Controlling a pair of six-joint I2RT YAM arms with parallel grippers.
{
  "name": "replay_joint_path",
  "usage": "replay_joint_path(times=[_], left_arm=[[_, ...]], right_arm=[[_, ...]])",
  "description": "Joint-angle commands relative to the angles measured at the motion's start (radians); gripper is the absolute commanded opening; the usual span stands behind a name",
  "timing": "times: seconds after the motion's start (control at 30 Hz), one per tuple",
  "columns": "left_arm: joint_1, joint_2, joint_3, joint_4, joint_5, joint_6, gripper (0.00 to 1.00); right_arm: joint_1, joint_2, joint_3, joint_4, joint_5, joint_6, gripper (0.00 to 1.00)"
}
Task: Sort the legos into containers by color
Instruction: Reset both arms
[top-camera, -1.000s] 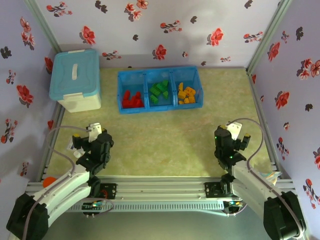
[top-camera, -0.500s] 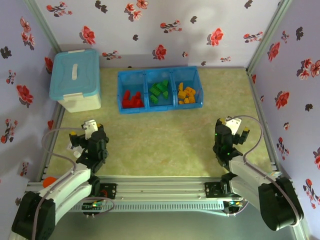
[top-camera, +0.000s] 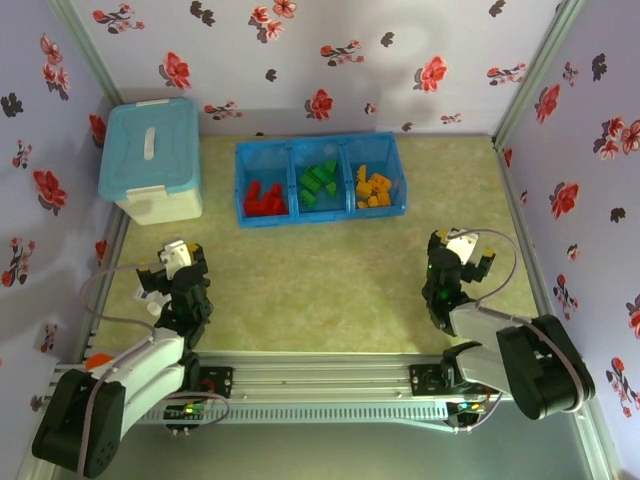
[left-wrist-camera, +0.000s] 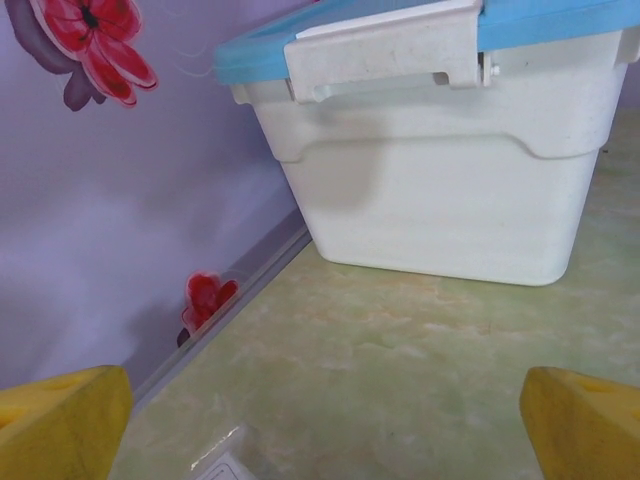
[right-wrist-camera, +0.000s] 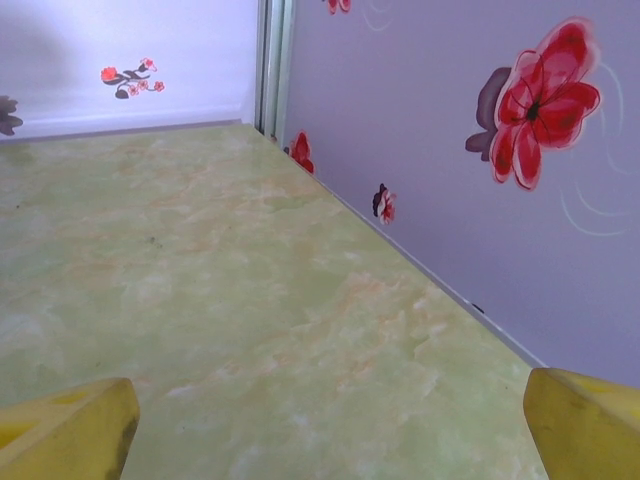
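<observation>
Top external view: my table (top-camera: 330, 285) is a mottled pale green sheet, closed in by lilac walls (top-camera: 400, 40) printed with red and dark flowers. Toward the far wall lies the bright blue tray (top-camera: 320, 217), three compartments in a row. The red legos (top-camera: 264, 199) are heaped in the left one, the green legos (top-camera: 319, 181) in the middle one, and the orange-yellow legos (top-camera: 373, 189) in the right one. A pale blue lidded storage box (top-camera: 150, 160) stands near its left end. My left gripper (top-camera: 170, 262) and right gripper (top-camera: 455, 250) hang by the near edge, well apart from the tray. Both are spread wide, with nothing between the yellow fingertips (left-wrist-camera: 60, 420).
</observation>
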Motion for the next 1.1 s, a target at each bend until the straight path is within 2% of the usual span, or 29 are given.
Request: replay_joint_path(times=[0.0, 0.27, 0.57, 1.07], left_arm=[[0.037, 0.012, -0.028, 0.151, 0.025, -0.009, 1.0], [0.069, 0.06, -0.013, 0.168, 0.05, -0.014, 1.0], [0.088, 0.196, -0.017, 0.345, 0.081, -0.037, 1.0], [0.092, 0.365, 0.01, 0.505, 0.101, -0.026, 1.0]], right_arm=[[-0.01, 0.03, -0.019, 0.153, 0.023, -0.023, 0.99], [-0.025, 0.074, -0.047, 0.275, 0.02, -0.02, 0.99], [-0.043, 0.169, -0.026, 0.362, -0.024, -0.026, 0.99], [-0.067, 0.151, -0.038, 0.354, -0.019, 0.013, 0.99]])
